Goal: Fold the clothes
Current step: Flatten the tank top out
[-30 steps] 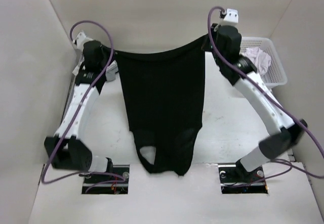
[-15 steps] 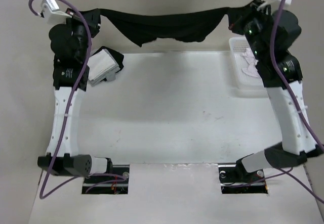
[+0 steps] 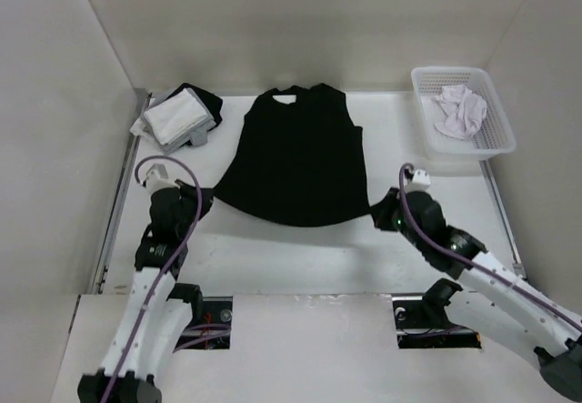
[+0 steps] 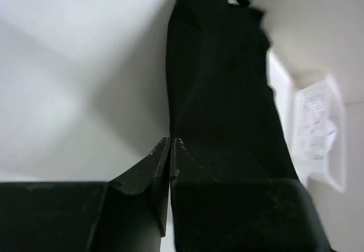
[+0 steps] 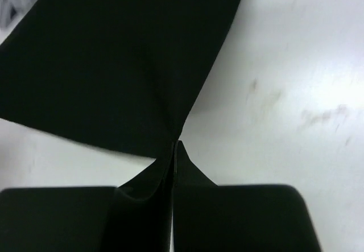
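Top external view: the black tank top [image 3: 296, 157], slung in the air between the arms a moment ago, is now being lowered onto the table [image 3: 300, 248], straps far, hem near. Left gripper [image 3: 211, 198] and right gripper [image 3: 376, 214] stay pinched on its near hem corners. Spreading is still under way, so folding can't start yet. The far-right basket [image 3: 450, 70] holds a white garment [image 3: 459, 110].

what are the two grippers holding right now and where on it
Both are shut on the black tank top. The left gripper pinches its near left hem corner, the right gripper its near right hem corner.
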### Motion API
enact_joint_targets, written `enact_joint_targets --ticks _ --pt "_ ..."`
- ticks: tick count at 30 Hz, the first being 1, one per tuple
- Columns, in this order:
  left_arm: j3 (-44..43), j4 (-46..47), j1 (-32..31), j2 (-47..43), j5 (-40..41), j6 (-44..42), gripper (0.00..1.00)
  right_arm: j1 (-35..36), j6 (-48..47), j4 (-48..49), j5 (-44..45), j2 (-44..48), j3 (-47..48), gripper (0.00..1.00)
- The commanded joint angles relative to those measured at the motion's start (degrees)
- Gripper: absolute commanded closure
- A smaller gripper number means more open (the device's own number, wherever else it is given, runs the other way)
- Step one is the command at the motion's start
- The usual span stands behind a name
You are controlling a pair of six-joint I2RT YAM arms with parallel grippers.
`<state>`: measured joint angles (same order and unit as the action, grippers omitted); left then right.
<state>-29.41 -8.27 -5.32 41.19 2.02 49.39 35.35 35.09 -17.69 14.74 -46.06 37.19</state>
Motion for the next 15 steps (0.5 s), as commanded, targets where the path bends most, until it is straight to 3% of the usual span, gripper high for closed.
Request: enact_joint_targets --ticks 1,3,6,10,12,15 --pt "3.20 -7.41 1.67 -13.29 -0.26 -3.06 1.00 8.25 9.36 -0.38 5.11 10.26 -6.14 1.00" --pt "4.27 -17.43 1.76 -20.15 0.09 -2.63 1.00 15.45 16.46 -7.06 7.83 15.89 -9.58 1.00" --pt "3.66 -24.57 -4.02 -26.50 1.48 3.50 1.00 28.36 26.66 -16.73 13.01 20.92 -10.21 1.00" --pt "2.25 -28.20 -8.95 -27.57 5.70 8.26 1.00 42.97 35.04 -22.99 21.54 17.26 -5.65 1.00" --pt "2.25 -26.55 -10.18 -26.52 7.99 9.15 1.00 43.62 33.65 -22.74 23.48 11.73 -3.10 1.00" --pt "2.43 -17.69 -10.10 -19.69 11.07 8.71 1.00 33.72 24.27 -16.35 21.57 5.21 -0.81 1.00"
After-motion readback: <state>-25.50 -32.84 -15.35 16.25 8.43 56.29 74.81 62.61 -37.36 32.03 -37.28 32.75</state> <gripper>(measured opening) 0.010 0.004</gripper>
